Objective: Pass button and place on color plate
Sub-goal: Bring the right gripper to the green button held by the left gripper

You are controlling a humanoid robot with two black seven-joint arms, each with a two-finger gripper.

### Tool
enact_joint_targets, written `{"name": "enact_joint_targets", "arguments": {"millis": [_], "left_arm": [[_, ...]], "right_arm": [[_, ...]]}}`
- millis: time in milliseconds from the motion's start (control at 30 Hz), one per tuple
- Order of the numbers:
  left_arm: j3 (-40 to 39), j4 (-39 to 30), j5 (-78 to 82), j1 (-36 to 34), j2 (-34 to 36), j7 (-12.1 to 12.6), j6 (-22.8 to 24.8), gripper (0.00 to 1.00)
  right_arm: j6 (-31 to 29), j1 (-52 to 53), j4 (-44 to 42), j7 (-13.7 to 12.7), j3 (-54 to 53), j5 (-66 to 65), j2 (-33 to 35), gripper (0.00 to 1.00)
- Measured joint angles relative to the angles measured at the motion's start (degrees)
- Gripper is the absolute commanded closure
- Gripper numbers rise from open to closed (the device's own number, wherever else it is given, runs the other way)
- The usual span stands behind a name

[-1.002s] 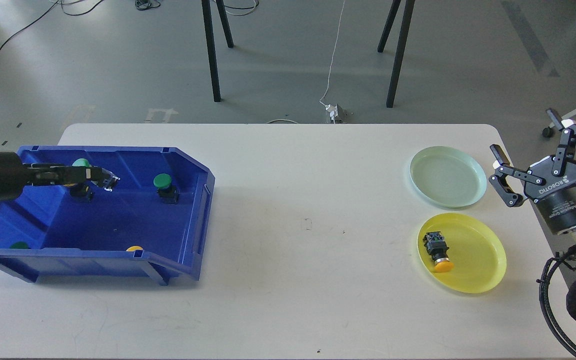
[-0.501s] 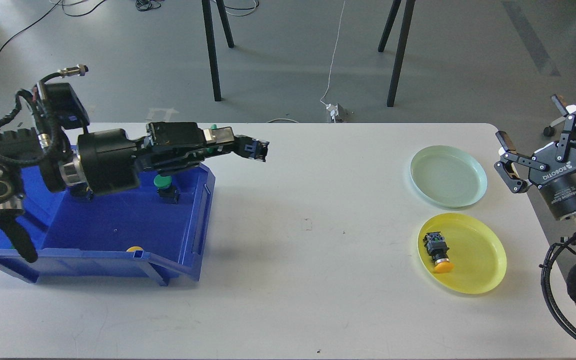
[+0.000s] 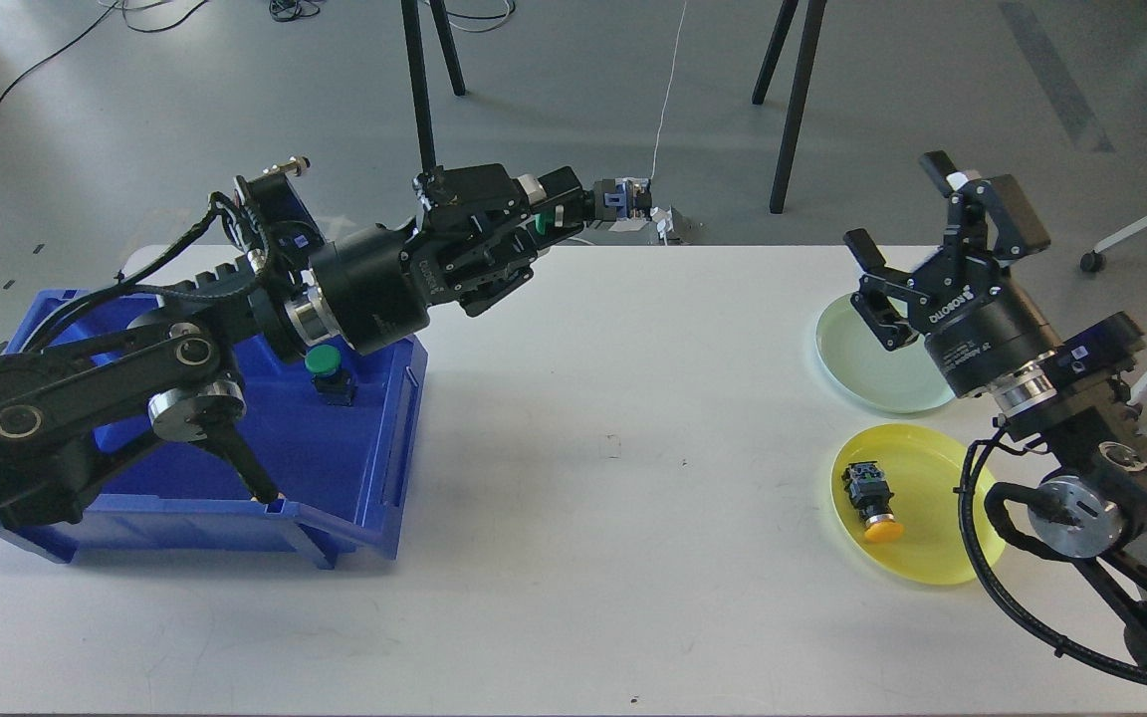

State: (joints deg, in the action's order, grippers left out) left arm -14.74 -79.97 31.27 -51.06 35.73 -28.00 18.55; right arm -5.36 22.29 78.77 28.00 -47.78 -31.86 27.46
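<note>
My left gripper (image 3: 573, 204) is shut on a green-capped button (image 3: 623, 199) and holds it high over the table's far edge, near the middle. My right gripper (image 3: 897, 209) is open and empty above the pale green plate (image 3: 867, 373), which it partly hides. The two grippers are well apart. The yellow plate (image 3: 942, 543) at the right holds a yellow-capped button (image 3: 872, 495) lying on its side. The blue bin (image 3: 374, 478) at the left holds another green button (image 3: 325, 366); my left arm hides much of the bin.
The white table (image 3: 613, 558) stretches between the bin and the plates. Black stand legs (image 3: 421, 119) and a white cable (image 3: 668, 110) are on the floor behind the table.
My left gripper has risen out of the bin with the green button and swung right toward the table's middle. My right gripper has moved left and up over the pale green plate.
</note>
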Motion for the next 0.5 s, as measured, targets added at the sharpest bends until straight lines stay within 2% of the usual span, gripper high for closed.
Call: {"name": "enact_joint_targets", "arguments": {"millis": [167,501], "left_arm": [[0.07,-0.08,-0.23,-0.01,-0.39,0.00,0.02,0.87],[-0.02,0.22,-1.59,0.00,-1.18,0.00,0.17,0.87]], "right_arm": [[6.40,7.85,-0.15,0.00,9.55,-1.47,-4.74,0.02],[8.24,11.90,-0.20,0.00,11.47,-1.69,-12.39,0.02]]}}
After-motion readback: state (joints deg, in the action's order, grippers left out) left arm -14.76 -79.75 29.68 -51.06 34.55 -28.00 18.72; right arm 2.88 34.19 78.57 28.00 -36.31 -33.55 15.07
